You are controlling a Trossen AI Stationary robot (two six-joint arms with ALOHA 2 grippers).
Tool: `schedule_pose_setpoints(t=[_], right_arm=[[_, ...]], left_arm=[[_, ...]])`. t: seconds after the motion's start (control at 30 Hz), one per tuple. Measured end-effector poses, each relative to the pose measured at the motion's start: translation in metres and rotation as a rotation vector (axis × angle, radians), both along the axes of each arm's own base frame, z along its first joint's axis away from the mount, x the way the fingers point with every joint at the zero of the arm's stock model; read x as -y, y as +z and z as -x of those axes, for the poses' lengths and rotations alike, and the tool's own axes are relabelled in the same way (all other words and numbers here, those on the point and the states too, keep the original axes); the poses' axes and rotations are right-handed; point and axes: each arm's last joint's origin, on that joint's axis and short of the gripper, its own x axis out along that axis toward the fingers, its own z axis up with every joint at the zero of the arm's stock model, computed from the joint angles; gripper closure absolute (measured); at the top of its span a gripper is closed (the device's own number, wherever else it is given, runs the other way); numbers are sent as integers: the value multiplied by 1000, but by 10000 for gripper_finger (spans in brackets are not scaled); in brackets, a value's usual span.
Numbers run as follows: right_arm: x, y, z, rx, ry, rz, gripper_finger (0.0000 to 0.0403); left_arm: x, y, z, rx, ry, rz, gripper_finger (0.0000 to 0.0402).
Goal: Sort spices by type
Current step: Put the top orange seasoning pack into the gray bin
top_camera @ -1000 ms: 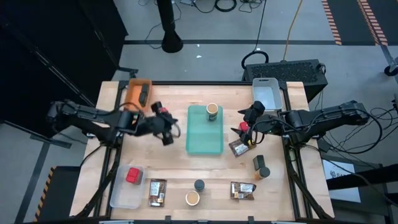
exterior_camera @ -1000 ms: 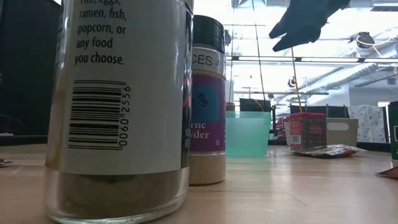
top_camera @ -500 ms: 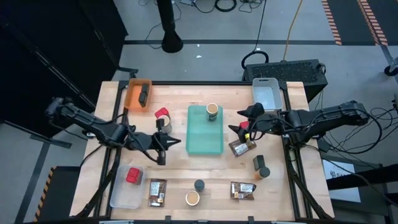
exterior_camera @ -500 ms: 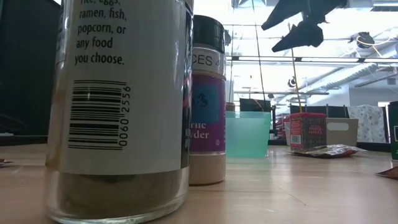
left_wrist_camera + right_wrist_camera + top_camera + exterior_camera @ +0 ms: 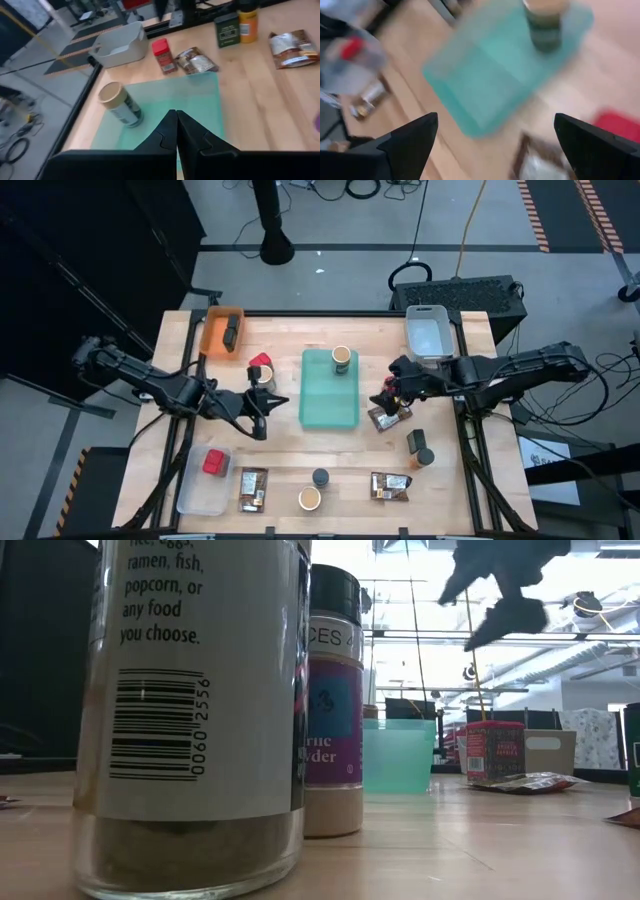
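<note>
My left gripper is shut and empty, hovering just left of the teal tray; its wrist view shows the shut fingers over that tray. A red box stands behind it, with a jar beside it. My right gripper is open above another red box, which stands on the table beside a brown packet. A tan jar stands in the teal tray. Other packets and jars sit along the near edge.
An orange bin holding a dark item sits far left and a pale blue bin far right. A clear tray near left holds a red box. A dark box and a jar stand near right.
My left gripper has drawn back from the red box by the orange bin toward the table's near edge, then settled beside the teal tray; that box stands beside a jar. My right gripper has shifted slightly toward the near edge and tipped over its red box.
</note>
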Motion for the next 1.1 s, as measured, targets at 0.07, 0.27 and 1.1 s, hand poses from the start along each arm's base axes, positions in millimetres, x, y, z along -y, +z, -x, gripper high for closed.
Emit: schedule_pose_setpoints(t=[0.07, 0.27, 1.1], right_arm=[[0, 2, 2, -107, -38, -47, 18], [2, 4, 14, -559, -280, -182, 18], [20, -120, 11, -655, -118, -167, 27]], left_arm=[[-3, 0, 0, 5, 37, -15, 398], [-9, 1, -1, 13, 106, -39, 398], [-10, 1, -2, 8, 101, -59, 398]])
